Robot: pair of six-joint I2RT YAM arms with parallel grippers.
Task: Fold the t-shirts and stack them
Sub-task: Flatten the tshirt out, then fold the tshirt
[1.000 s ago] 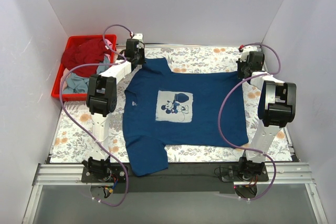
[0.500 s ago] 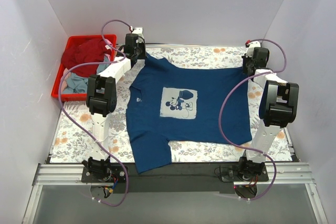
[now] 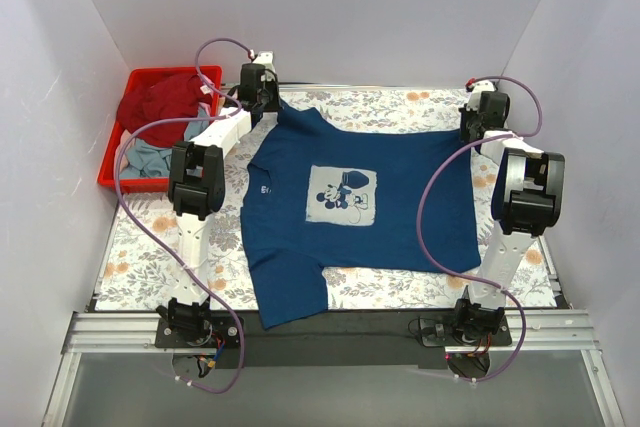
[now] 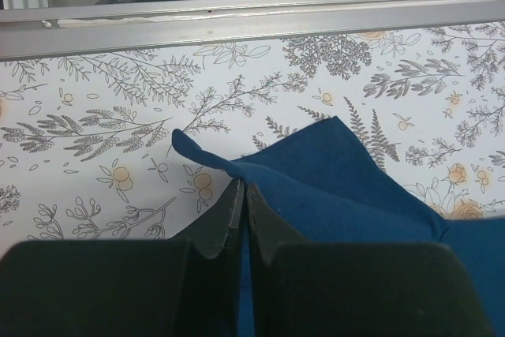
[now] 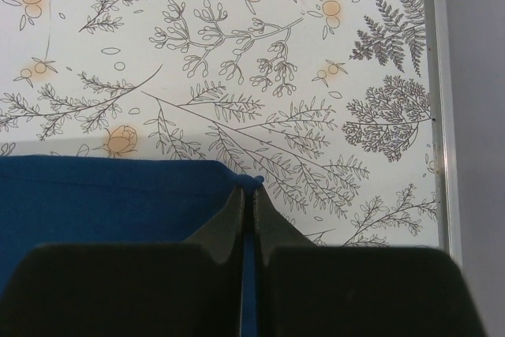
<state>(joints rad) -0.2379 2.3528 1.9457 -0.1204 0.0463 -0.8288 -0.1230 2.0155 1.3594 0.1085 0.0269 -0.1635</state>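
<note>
Navy t-shirt point(image 3: 350, 202) lies spread print-up on the counter point(image 3: 140, 247), just right of the red crate point(image 3: 108, 162) holding the dark red t-shirt point(image 3: 165, 97) and grey-blue t-shirt point(image 3: 150, 157). Left gripper point(image 4: 239, 193) and right gripper point(image 5: 248, 193) each pinch shut on a far corner, seemingly stretching it flat for folding.

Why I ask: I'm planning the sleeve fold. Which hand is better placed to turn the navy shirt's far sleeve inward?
Left. The left hand is shut on the far sleeve of the navy blue cloth t-shirt; the right hand pinches the hem corner at the opposite end.
</note>
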